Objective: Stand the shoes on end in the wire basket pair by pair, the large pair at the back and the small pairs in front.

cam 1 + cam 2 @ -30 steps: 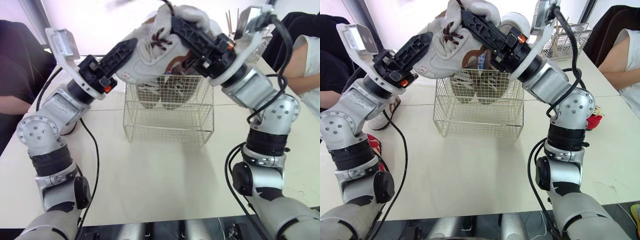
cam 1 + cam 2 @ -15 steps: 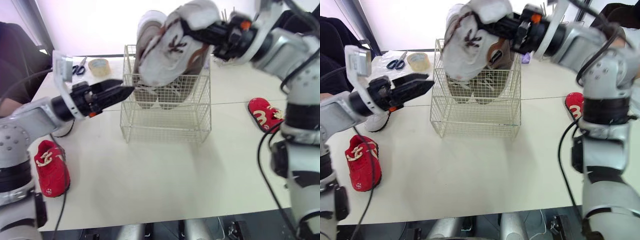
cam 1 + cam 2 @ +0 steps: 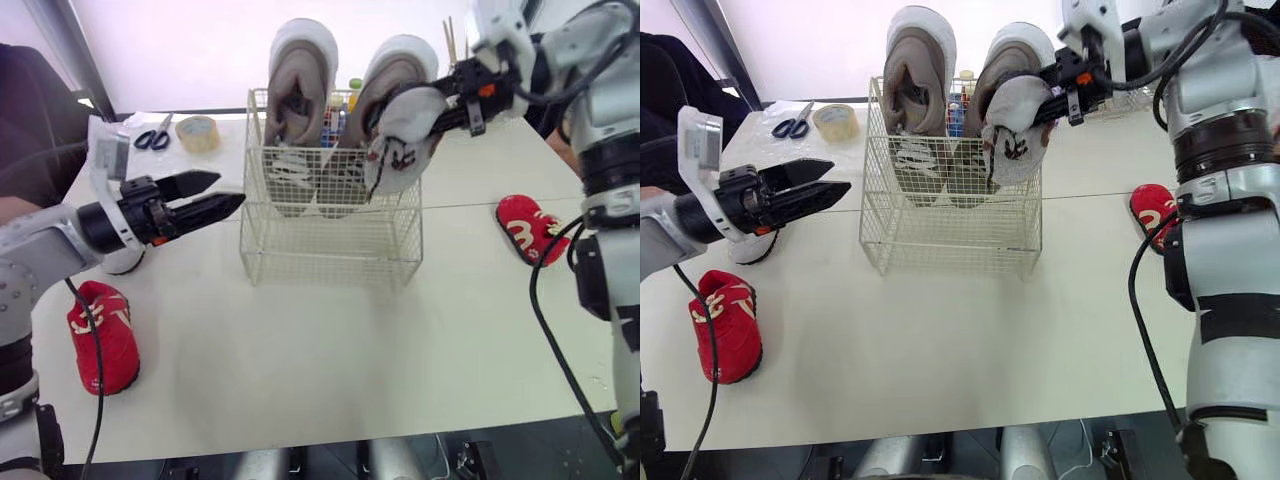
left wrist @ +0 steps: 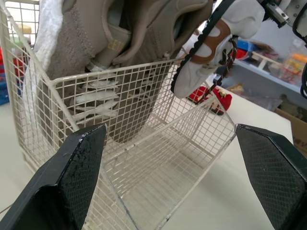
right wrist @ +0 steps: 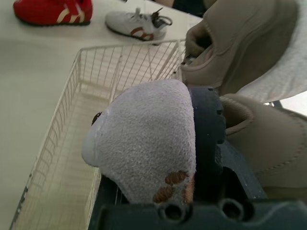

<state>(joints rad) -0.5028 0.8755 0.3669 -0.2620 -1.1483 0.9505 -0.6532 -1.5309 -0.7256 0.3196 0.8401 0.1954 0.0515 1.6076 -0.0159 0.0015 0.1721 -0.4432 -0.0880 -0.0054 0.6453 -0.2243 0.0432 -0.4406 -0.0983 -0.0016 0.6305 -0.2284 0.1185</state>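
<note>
The wire basket (image 3: 330, 240) stands mid-table with two large tan shoes (image 3: 298, 80) (image 3: 395, 75) on end along its back. My right gripper (image 3: 445, 98) is shut on a small white shoe with brown laces (image 3: 400, 135), hanging toe-down over the basket's front right corner; the right wrist view shows this shoe (image 5: 144, 139) above the basket's bare floor (image 5: 72, 143). My left gripper (image 3: 230, 188) is open and holds nothing, level with the basket's left side and pointing at it. In the left wrist view its fingers (image 4: 79, 177) frame the basket (image 4: 144, 158).
A red shoe (image 3: 100, 335) lies at the table's left front, another red shoe (image 3: 530, 228) at the right. A second small white shoe (image 3: 745, 248) sits behind my left arm. Tape (image 3: 200, 132) and scissors (image 3: 152, 138) lie at the back left. A person (image 3: 30, 120) sits at the left.
My left gripper has let go of the white shoe, opened and drawn back to the left. The right gripper has swung the shoe right and down over the basket. The camera has not shifted.
</note>
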